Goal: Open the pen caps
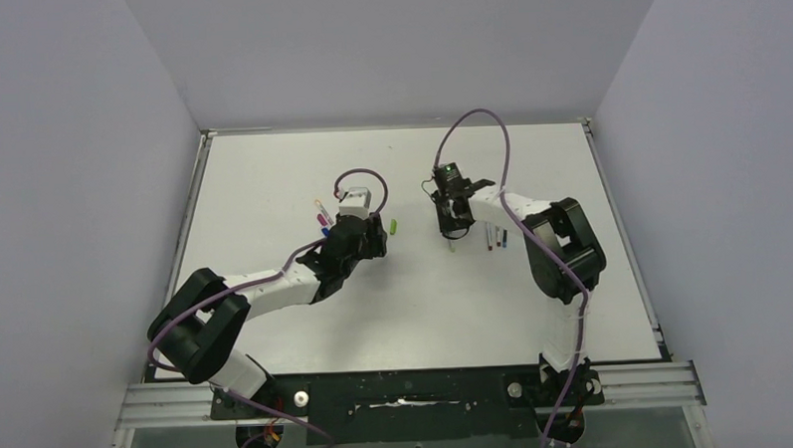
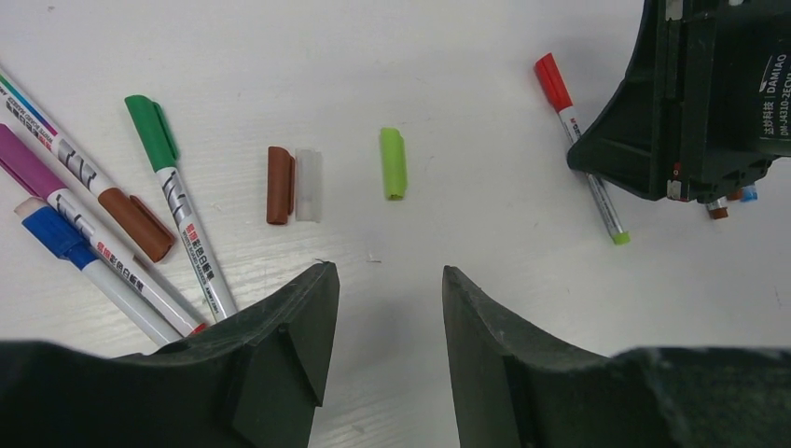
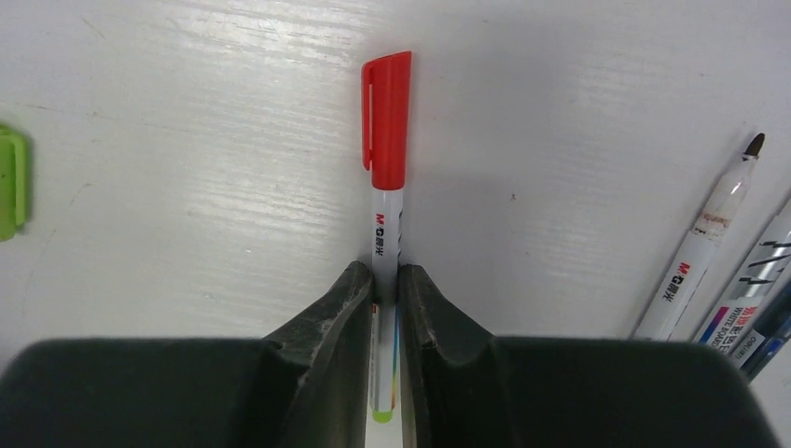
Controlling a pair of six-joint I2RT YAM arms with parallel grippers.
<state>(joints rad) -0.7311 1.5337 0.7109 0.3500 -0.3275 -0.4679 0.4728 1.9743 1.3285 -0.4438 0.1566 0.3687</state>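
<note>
My right gripper (image 3: 385, 280) is shut on the white barrel of a pen (image 3: 386, 224) lying on the table, its red cap (image 3: 387, 117) still on and sticking out ahead of the fingers. From above, the right gripper (image 1: 453, 227) points down at the table. My left gripper (image 2: 384, 289) stands open with nothing between its fingers, just short of a loose lime cap (image 2: 394, 163). A loose maroon cap (image 2: 279, 185) lies beside a clear one (image 2: 309, 185). Capped pens in green (image 2: 154, 131), brown (image 2: 138, 224), purple (image 2: 28, 163) and blue (image 2: 56, 233) lie to the left.
Uncapped pens (image 3: 709, 243) lie side by side just right of the right gripper, also seen from above (image 1: 495, 238). The lime cap (image 1: 394, 226) lies between the two grippers. The right wrist housing (image 2: 709, 93) fills the left wrist view's upper right corner.
</note>
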